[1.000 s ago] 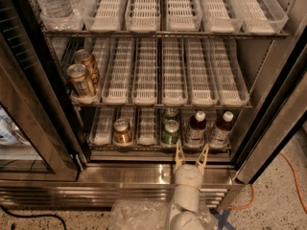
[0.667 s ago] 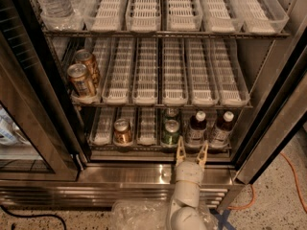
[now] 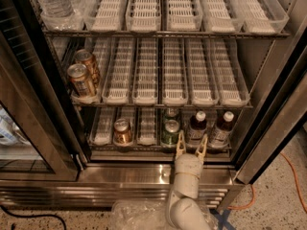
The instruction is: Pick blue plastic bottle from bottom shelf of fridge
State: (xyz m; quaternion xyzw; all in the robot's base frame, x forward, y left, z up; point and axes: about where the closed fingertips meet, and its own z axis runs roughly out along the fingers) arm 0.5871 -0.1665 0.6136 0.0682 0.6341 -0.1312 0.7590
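The fridge (image 3: 144,174) stands open in the camera view. Its bottom shelf (image 3: 103,128) holds a brown can (image 3: 123,131), two green cans (image 3: 170,131) in one lane, and two dark plastic bottles with white caps. The left bottle (image 3: 195,127) is directly behind my gripper (image 3: 191,145); the right bottle (image 3: 221,127) is one lane over. I cannot tell which bottle is blue. My gripper is open and empty at the shelf's front edge. Its yellow fingertips (image 3: 180,143) point into the fridge, just in front of and below the left bottle.
The glass door (image 3: 29,128) hangs open at left. The middle shelf holds two brown cans (image 3: 82,78) at left. The top shelf holds clear water bottles (image 3: 55,1). An orange cable (image 3: 292,176) lies on the floor at right. The steel base with vent slats (image 3: 96,195) runs below.
My gripper has moved slightly forward and up toward the bottom shelf's front edge, closer to the left bottle. Nothing on the shelves has moved.
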